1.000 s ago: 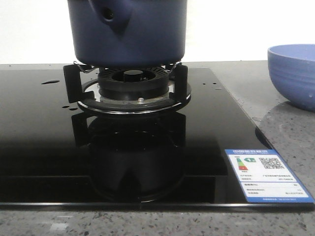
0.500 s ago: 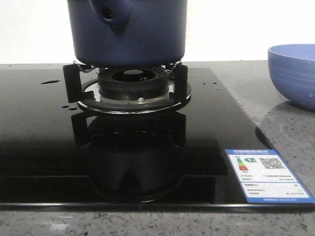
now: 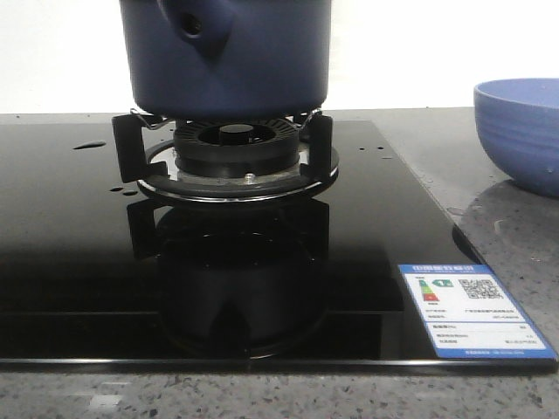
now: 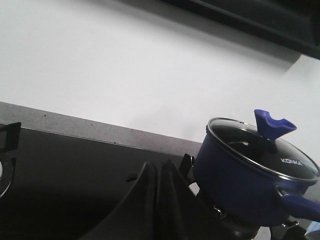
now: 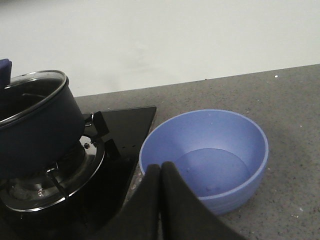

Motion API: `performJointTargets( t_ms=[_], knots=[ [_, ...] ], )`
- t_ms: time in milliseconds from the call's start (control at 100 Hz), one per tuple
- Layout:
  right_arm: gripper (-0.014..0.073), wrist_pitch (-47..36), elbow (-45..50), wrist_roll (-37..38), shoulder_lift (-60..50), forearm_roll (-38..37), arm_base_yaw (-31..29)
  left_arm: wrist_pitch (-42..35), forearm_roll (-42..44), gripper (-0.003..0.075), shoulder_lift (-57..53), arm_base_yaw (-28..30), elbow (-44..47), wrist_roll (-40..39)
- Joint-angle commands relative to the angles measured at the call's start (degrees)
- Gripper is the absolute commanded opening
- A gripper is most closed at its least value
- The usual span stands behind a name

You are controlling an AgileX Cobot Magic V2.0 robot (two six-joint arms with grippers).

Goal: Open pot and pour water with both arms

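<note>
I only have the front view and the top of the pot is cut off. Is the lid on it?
Observer: Yes. The left wrist view shows a glass lid seated on the pot, with a blue knob on top.
Operator: Is either arm near it? I see no arms.
Observer: No. The left gripper is short of the pot, jaws shut and holding nothing.
Operator: And the right one?
Observer: The right gripper is by the near rim of the bowl, jaws shut too.
Operator: Anything in that bowl?
Observer: The right wrist view shows no object in it; I cannot tell if it holds water.
</note>
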Motion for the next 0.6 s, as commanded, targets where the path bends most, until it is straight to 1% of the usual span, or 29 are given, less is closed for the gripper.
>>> performJointTargets(
  t_ms=[0,100,150,200,250,270,280,290,300,350,360,390,430,470,510,590],
  knots=[
    [-0.0056,-2.1,-4.3,-1.7,4.3,-0.2,0.4,-1.3,-1.3,-0.0018,3.7,-0.5,-4.9,3.3],
    [-0.0046,-1.2,-6.2,-1.8,7.1,-0.2,1.5,-0.2,-5.4,-0.0015,6.1,-0.5,-7.3,9.2],
    [-0.0006,-1.2,-6.6,-2.2,8.0,-0.2,2.2,0.0,-8.4,0.0,7.0,-0.6,-8.2,12.3],
    [0.0066,-1.3,-6.8,-2.7,8.7,-0.2,2.9,0.1,-12.2,0.0033,7.7,-0.7,-8.8,16.1],
    [0.0185,-1.5,-6.8,-2.7,9.2,-0.2,3.3,0.1,-16.7,0.0099,8.7,-1.1,-9.5,20.0],
    [0.0218,-1.6,-6.8,-2.7,9.3,-0.2,3.4,0.2,-18.4,0.013,9.1,-1.3,-9.8,21.5],
    [0.0269,-1.7,-6.8,-2.7,9.3,-0.2,3.5,0.2,-19.0,0.0153,9.3,-1.4,-9.8,22.5],
    [0.0269,-1.9,-6.8,-2.7,9.4,-0.2,3.5,0.2,-19.5,0.0165,9.6,-1.6,-10.0,23.0],
    [0.0302,-1.9,-6.8,-2.7,9.4,-0.2,3.5,0.2,-20.7,0.0178,9.7,-1.6,-10.1,24.1],
    [0.0411,-2.2,-6.8,-2.7,9.6,-0.2,3.7,0.2,-24.6,0.0283,10.8,-2.2,-10.4,27.5],
    [0.0411,-2.2,-6.8,-2.7,9.6,-0.1,3.7,0.2,-25.1,0.0295,11.2,-2.4,-10.5,27.9],
    [0.0446,-2.4,-6.8,-2.7,9.6,-0.1,3.7,0.3,-27.3,0.0344,12.0,-2.7,-10.6,29.4],
    [0.0455,-2.5,-6.8,-2.7,9.6,-0.1,3.7,0.5,-29.2,0.0403,13.2,-3.3,-10.9,31.0],
    [0.0455,-2.5,-6.8,-2.7,9.6,-0.1,3.7,0.9,-31.7,0.0434,14.6,-3.8,-11.0,32.6],
    [0.0455,-2.6,-6.8,-2.7,9.6,0.0,3.7,1.5,-34.3,0.0434,15.9,-4.4,-11.2,34.9],
    [0.0455,-2.7,-6.8,-2.7,9.6,0.0,3.7,2.0,-39.8,0.0407,19.2,-5.6,-11.1,39.8]
  ],
)
